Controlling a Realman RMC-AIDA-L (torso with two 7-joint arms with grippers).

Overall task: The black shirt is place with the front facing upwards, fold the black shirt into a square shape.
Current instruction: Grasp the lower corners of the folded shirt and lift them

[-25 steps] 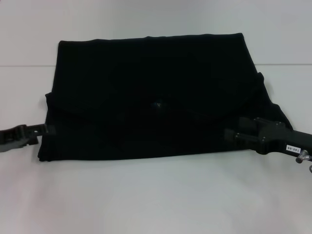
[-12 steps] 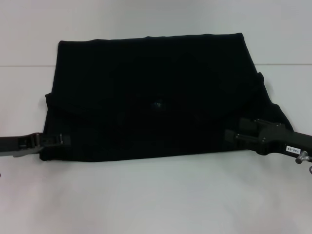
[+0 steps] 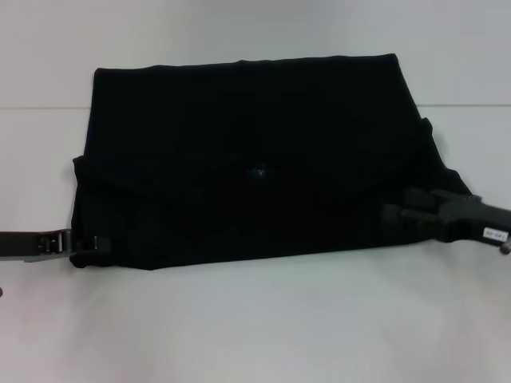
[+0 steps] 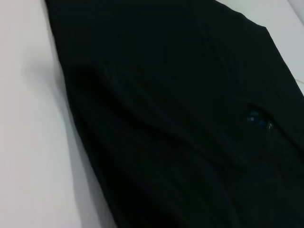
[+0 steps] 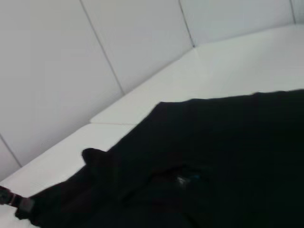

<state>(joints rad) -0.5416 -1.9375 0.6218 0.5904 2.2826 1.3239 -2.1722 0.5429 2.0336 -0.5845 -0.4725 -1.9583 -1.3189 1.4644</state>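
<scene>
On white table [image 3: 255, 319] | black shirt [image 3: 247, 152] folded, blue label [image 3: 259, 171] showing

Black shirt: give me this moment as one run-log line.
black cloth T-shirt: partly folded, flat on white table | blue neck label: showing | left gripper: at near-left corner | right gripper: at near-right edge

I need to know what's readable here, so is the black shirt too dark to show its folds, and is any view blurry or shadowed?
Head view: black shirt nearly uniform, folds faint, blue label visible. Left wrist view: creases show more clearly, soft shadow on the table alongside. Right wrist view: shirt mostly featureless.
</scene>
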